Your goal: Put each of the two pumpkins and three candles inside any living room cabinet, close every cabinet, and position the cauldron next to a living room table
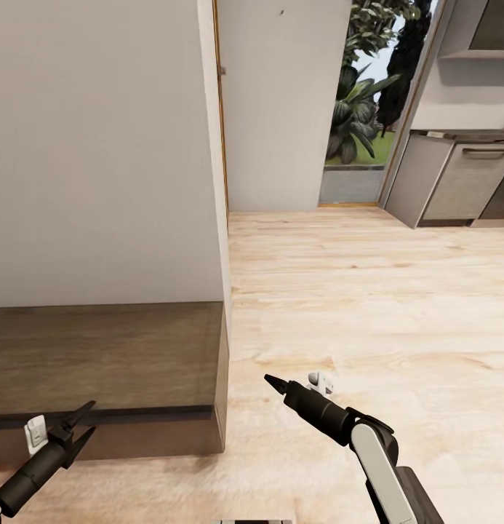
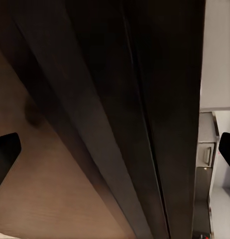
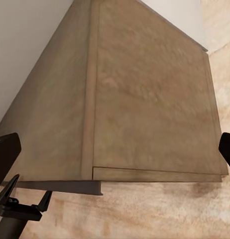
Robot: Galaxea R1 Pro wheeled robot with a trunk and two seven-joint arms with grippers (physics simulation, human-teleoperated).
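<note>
Right now the long low dark-brown wooden cabinet [image 1: 106, 364] sits against the white wall, front looking shut; left gripper [image 1: 78, 422] hangs just at its front edge w/ fingers spread, holding nothing, and right gripper [image 1: 277, 383] hovers over the pale plank floor [image 1: 368, 291], closure unclear. Risk, imo: left fingers could scrape the cabinet top if the base rolls fwd. Grey kitchen units [image 1: 455, 182] and a garden doorway [image 1: 361, 109] lie beyond.

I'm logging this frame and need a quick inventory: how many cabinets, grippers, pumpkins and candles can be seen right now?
Brown cabinet: 1
Grippers: 2, the left gripper and the right gripper
Pumpkins: 0
Candles: 0
Total: 3
</note>
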